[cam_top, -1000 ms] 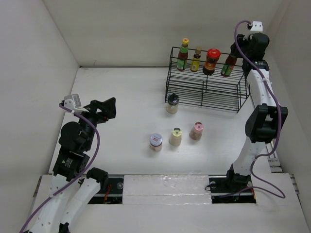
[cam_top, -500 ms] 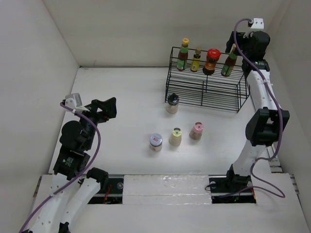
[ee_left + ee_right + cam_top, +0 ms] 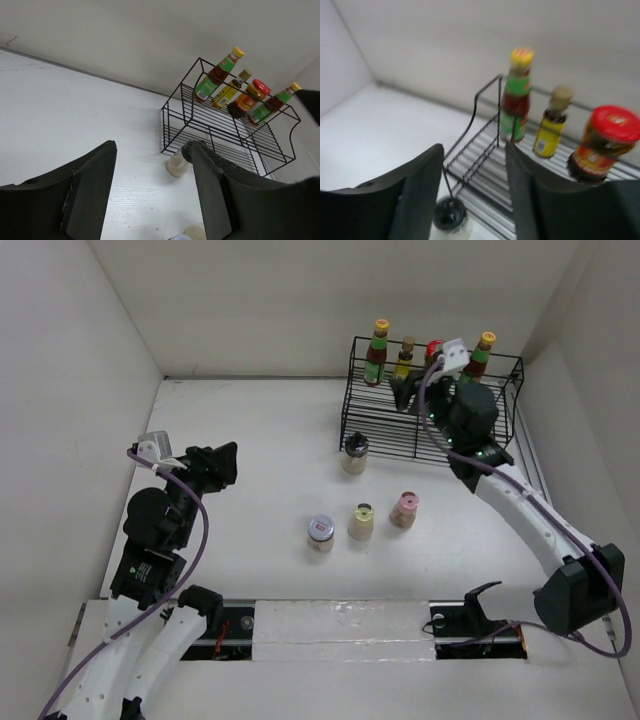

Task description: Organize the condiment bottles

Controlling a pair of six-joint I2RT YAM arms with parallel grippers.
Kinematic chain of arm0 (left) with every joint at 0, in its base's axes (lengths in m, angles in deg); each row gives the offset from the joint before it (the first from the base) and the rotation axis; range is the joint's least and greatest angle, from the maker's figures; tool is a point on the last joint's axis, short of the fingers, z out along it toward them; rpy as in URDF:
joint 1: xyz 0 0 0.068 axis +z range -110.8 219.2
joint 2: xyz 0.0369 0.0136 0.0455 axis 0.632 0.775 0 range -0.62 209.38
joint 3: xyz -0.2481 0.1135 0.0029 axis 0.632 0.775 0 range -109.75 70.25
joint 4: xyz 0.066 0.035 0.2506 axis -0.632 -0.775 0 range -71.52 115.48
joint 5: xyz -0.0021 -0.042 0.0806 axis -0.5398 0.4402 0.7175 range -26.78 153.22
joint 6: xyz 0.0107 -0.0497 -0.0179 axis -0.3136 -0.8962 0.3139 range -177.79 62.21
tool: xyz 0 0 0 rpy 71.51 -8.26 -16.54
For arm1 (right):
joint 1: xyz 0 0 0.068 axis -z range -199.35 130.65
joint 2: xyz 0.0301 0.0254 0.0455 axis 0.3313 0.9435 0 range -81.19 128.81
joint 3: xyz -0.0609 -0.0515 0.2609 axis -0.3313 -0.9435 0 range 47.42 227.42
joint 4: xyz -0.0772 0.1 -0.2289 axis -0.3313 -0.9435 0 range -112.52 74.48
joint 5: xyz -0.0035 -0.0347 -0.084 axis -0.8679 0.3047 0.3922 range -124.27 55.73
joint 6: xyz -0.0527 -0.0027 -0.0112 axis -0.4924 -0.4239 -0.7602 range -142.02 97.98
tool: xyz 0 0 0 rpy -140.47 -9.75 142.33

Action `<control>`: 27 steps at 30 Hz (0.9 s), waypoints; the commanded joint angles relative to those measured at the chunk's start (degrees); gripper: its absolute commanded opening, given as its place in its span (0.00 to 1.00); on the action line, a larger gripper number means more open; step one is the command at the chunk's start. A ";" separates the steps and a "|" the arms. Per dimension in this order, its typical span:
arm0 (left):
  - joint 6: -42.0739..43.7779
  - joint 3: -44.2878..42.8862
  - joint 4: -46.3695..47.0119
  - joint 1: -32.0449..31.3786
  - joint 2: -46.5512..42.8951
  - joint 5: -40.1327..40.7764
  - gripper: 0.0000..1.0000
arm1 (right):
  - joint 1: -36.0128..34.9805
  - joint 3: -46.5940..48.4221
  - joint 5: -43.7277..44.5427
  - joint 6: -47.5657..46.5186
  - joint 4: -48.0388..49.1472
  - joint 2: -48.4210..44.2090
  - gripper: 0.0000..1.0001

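Four condiment bottles stand on the top shelf of the black wire rack (image 3: 420,430): a green-label bottle (image 3: 378,352), a yellow bottle (image 3: 404,360), a red-lidded jar (image 3: 433,347) partly hidden by my right wrist, and a yellow-capped bottle (image 3: 481,353). A black-capped shaker (image 3: 354,453), silver-lidded jar (image 3: 320,532), cream shaker (image 3: 361,522) and pink-capped shaker (image 3: 404,510) stand on the table. My right gripper (image 3: 410,390) is open and empty over the rack's left part. My left gripper (image 3: 215,465) is open and empty at the left.
The right wrist view shows the rack (image 3: 485,95), green-label bottle (image 3: 517,100), yellow bottle (image 3: 551,127), red-lidded jar (image 3: 600,145) and black-capped shaker (image 3: 450,215). The left wrist view shows the rack (image 3: 225,132) and shaker (image 3: 176,164). White walls enclose the table.
My right gripper has come away from the rightmost bottle, which stands on the rack, and swung left and forward over the rack. The left arm has not moved.
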 commanded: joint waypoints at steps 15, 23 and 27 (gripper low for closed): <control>0.78 -0.50 3.08 0.30 1.31 -2.23 0.59 | -10.30 -4.19 -3.17 5.16 -3.60 19.77 0.98; 0.78 -0.50 3.08 0.30 0.78 -1.70 0.60 | -10.84 1.01 -0.89 5.16 -5.27 27.42 0.93; 0.78 -0.50 3.08 0.30 0.78 -1.70 0.60 | -12.59 1.01 2.54 5.16 -5.80 28.57 0.79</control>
